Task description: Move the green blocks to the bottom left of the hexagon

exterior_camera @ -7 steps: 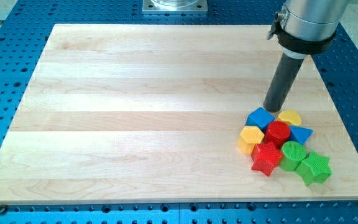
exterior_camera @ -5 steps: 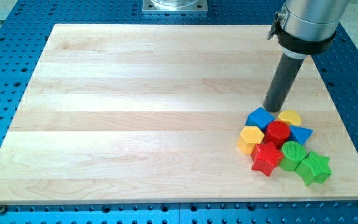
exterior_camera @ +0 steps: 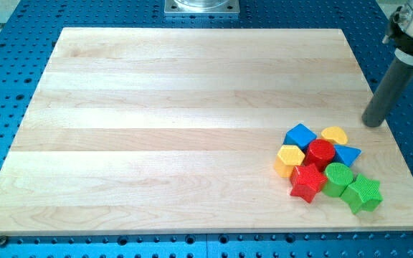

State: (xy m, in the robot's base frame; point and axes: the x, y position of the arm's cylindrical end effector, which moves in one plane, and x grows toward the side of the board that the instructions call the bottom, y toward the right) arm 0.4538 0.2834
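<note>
A green cylinder [exterior_camera: 338, 178] and a green star [exterior_camera: 363, 193] lie at the lower right of a tight cluster near the board's right side. The yellow hexagon [exterior_camera: 290, 158] sits at the cluster's left. My tip [exterior_camera: 372, 124] rests on the board near its right edge, up and to the right of the cluster, apart from every block. The green blocks lie to the right of and below the hexagon.
The cluster also holds a blue cube [exterior_camera: 300, 135], a yellow heart-like block [exterior_camera: 334, 135], a red cylinder [exterior_camera: 320, 153], a blue triangle [exterior_camera: 348, 154] and a red star [exterior_camera: 307, 183]. The wooden board [exterior_camera: 156, 129] lies on a blue perforated table.
My tip has moved to the right, from just above the blue cube to near the board's right edge. The blocks have not moved.
</note>
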